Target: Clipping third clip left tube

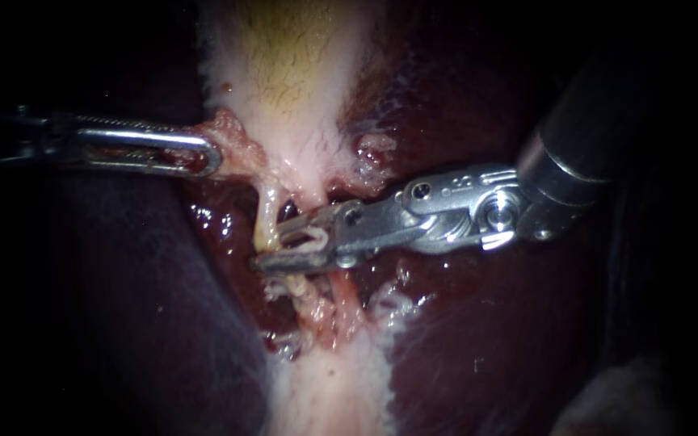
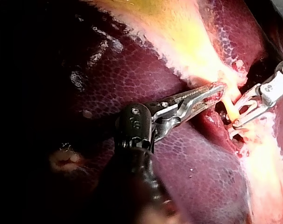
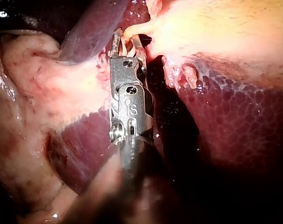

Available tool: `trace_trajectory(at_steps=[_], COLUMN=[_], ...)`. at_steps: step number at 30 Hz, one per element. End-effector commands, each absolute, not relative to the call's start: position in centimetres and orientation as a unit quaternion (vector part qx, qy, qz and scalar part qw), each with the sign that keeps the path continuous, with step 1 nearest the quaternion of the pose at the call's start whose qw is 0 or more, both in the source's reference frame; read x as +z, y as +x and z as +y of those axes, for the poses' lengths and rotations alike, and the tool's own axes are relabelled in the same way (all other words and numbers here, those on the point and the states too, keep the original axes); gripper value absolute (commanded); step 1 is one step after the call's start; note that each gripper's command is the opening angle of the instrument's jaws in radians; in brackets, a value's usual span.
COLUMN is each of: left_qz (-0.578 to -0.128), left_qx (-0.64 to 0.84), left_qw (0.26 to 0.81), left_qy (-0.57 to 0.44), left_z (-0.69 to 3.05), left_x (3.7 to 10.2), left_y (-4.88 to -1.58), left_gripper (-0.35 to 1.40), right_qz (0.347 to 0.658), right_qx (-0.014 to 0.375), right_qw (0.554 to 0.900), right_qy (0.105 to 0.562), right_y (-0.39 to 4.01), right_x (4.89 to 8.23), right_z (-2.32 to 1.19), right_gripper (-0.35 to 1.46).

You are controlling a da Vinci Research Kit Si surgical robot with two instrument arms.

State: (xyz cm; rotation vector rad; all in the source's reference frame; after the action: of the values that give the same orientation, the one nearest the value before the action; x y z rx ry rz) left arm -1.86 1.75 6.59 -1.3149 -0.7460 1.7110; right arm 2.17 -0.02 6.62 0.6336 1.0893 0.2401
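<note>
The left tube (image 1: 267, 216), a pale yellowish strand, runs down from the narrow end of the gallbladder (image 1: 284, 73) at the middle of the field. Its lower stretch lies in the mouth of the right instrument (image 1: 270, 246), whose claw stands apart, one tip on either side of the tube. A whitish piece sits inside that claw, and it cannot be told whether this is a clip. In the left wrist view the tube (image 2: 230, 108) passes between the same tips (image 2: 237, 112). In the right wrist view it (image 3: 137, 29) crosses just ahead of them (image 3: 126, 36). To the left, the left instrument (image 1: 208, 153) has its claw clamped on a pink tissue fringe (image 1: 228, 133) beside the tube's upper end. Dark red liver (image 1: 478, 339) flanks both sides.
</note>
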Motion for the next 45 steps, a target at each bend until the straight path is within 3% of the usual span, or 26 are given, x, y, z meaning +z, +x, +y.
trace_trajectory(at_steps=[1,7,12,30,45], left_qz=[-0.297,-0.297,-0.297,-0.297,-0.297], left_qx=[0.681,0.681,0.681,0.681,0.681], left_qw=[0.416,0.416,0.416,0.416,0.416], left_qy=[-0.524,-0.524,-0.524,-0.524,-0.524], left_z=[1.75,1.75,1.75,1.74,1.75], left_x=[6.59,6.59,6.59,6.58,6.58], left_y=[-1.86,-1.85,-1.84,-1.84,-1.86], left_gripper=[-0.35,-0.35,-0.35,-0.35,-0.35], right_qz=[0.508,0.509,0.518,0.508,0.535], right_qx=[0.112,0.112,0.134,0.191,0.21], right_qw=[0.801,0.8,0.789,0.78,0.759], right_qy=[0.296,0.296,0.302,0.313,0.306], right_y=[2.17,2.16,2.14,2.07,2.36], right_x=[6.61,6.63,6.63,7.1,7.19], right_z=[-0.02,-0.01,-0.01,0.15,0.22], right_gripper=[0.02,0.37,0.48,0.5,0.5])
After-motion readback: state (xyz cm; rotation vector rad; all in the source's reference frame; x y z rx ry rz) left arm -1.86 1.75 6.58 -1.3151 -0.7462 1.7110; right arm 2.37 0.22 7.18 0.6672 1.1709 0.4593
